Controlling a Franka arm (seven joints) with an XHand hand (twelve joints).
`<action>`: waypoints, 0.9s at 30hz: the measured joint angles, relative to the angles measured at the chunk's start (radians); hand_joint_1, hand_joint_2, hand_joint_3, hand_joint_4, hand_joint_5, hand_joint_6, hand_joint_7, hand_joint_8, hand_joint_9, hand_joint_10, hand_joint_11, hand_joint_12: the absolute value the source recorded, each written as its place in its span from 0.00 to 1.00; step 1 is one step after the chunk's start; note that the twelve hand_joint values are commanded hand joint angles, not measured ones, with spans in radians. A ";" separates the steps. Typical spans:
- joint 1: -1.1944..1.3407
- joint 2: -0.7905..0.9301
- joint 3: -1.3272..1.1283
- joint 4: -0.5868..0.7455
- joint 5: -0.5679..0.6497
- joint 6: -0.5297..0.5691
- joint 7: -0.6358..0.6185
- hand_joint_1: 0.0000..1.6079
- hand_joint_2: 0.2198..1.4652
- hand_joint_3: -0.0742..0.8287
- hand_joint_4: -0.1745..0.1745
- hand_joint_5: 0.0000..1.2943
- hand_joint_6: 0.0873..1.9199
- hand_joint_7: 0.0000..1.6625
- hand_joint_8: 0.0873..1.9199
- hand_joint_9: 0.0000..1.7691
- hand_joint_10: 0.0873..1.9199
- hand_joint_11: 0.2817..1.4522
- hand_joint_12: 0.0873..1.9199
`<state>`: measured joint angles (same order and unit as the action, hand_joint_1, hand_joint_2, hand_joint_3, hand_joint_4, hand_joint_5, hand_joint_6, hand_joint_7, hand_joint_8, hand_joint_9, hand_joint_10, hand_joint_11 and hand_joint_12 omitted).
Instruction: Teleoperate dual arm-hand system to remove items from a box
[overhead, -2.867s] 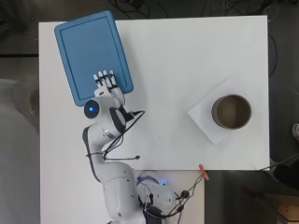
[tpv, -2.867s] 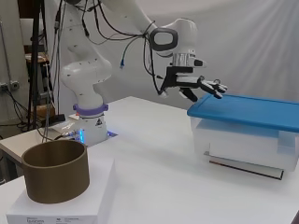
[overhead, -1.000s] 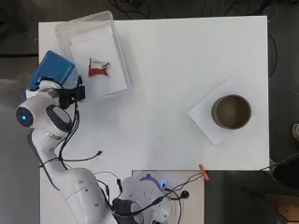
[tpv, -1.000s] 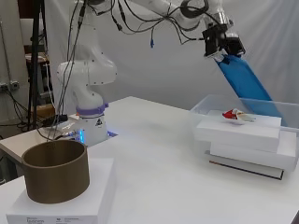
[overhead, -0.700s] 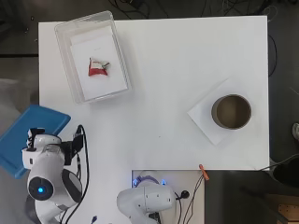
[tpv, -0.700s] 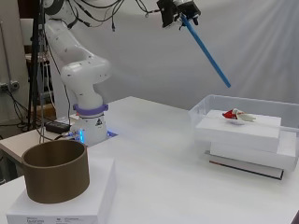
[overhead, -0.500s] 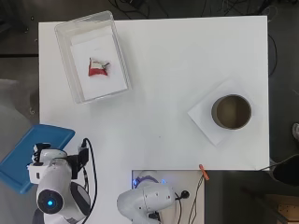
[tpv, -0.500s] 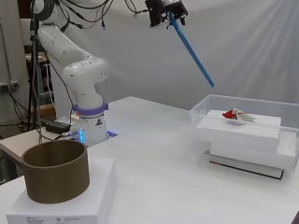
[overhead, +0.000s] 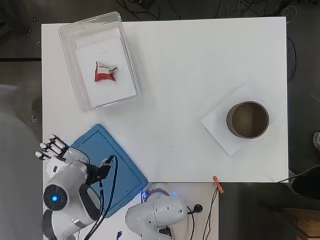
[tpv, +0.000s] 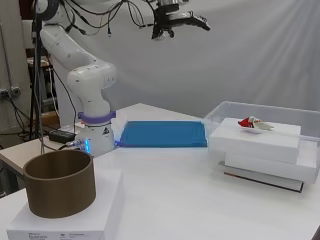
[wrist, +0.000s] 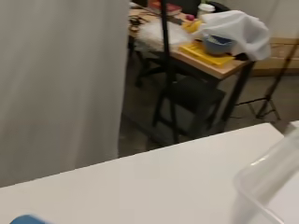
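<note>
The clear plastic box (overhead: 80, 90) stands uncovered at the table's far left corner, with a white carton inside it. On that carton lies a small red and white item (overhead: 105, 72), also seen in the side view (tpv: 252, 122). The blue lid (overhead: 107, 167) lies flat on the table next to the arm's base (tpv: 162, 134). The hand (overhead: 52, 147) hovers high over the table's left edge, beside the lid. Its fingers are spread straight and hold nothing (tpv: 180, 20). The wrist view catches a corner of the clear box (wrist: 266, 186) and a sliver of the blue lid (wrist: 25, 219).
A brown cylinder (overhead: 247, 120) stands on a flat white carton (overhead: 220, 127) at the right; it is near in the side view (tpv: 60, 182). A small orange clip (overhead: 218, 184) lies at the table's front edge. Beyond the table, the wrist view shows a cluttered desk (wrist: 205, 51).
The hand carried the blue lid, swinging it high from the box towards the arm's base. Now the lid lies flat on the table and the hand is empty above it.
</note>
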<state>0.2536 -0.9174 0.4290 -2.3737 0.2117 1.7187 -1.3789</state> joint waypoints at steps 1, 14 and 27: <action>-0.011 0.019 0.002 0.007 -0.010 0.023 0.071 0.06 0.51 0.10 0.76 0.23 0.00 0.24 0.00 0.28 0.00 0.21 0.00; -0.107 0.693 -0.107 0.237 -0.239 0.189 0.387 0.15 0.57 0.08 0.64 0.35 0.00 0.35 0.00 0.37 0.00 0.31 0.00; -0.163 1.164 -0.154 0.440 -0.405 0.320 0.391 0.17 0.53 0.07 0.68 0.16 0.00 0.12 0.00 0.18 0.00 0.19 0.00</action>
<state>0.0905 0.2471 0.2748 -1.9338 -0.1934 2.0382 -0.9879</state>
